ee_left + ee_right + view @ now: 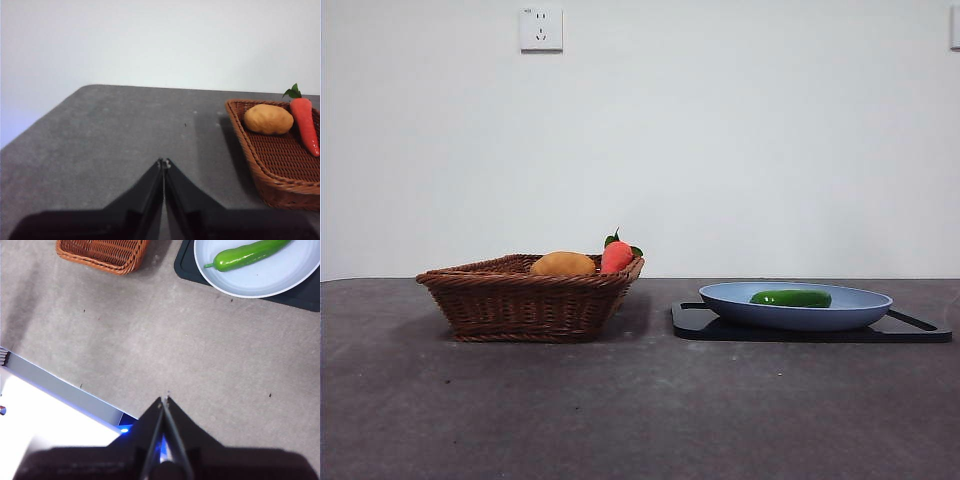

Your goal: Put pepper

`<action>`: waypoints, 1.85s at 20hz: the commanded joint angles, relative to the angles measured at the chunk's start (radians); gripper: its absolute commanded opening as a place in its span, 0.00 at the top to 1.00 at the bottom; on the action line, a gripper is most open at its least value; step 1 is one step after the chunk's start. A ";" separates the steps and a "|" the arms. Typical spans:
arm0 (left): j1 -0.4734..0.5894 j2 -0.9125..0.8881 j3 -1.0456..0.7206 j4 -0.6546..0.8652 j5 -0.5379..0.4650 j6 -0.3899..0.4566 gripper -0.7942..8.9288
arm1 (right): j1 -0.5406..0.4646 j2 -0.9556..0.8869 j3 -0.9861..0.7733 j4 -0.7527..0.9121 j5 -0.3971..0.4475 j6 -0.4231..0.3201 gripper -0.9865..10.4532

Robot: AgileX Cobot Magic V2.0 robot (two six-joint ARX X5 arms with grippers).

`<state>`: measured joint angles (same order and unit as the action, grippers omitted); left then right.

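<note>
The green pepper (791, 297) lies on the blue plate (860, 310), at the right of the table in the front view; the right wrist view shows the pepper (247, 255) on the plate (280, 280) too. My right gripper (164, 400) is shut and holds nothing, well back from the plate over bare table. My left gripper (163, 163) is also shut and holds nothing, beside the wicker basket (280, 160). Neither arm shows in the front view.
The wicker basket (530, 297) at the left holds a round orange-yellow fruit (563, 264) and a red-orange item with green leaves (617, 255). A black tray (700, 322) lies under the plate. A bright white thing with a blue light (60, 390) shows near my right gripper.
</note>
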<state>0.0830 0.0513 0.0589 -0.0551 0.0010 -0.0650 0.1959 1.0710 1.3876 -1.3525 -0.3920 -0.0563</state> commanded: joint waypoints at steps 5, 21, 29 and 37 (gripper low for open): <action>0.004 -0.029 -0.052 0.000 -0.001 -0.041 0.91 | 0.001 0.006 0.019 -0.006 0.001 0.006 0.90; 0.004 -0.029 -0.052 -0.024 0.003 -0.040 0.91 | 0.001 0.006 0.019 -0.006 0.001 0.006 0.90; 0.004 -0.029 -0.052 -0.021 0.003 -0.040 0.91 | -0.075 -0.098 -0.005 0.227 -0.002 -0.023 0.90; 0.004 -0.029 -0.052 -0.021 0.003 -0.040 0.91 | -0.134 -0.504 -0.547 0.909 0.010 0.030 0.90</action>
<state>0.0830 0.0257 0.0177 -0.0883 0.0032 -0.0986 0.0628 0.5671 0.8616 -0.4732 -0.3882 -0.0372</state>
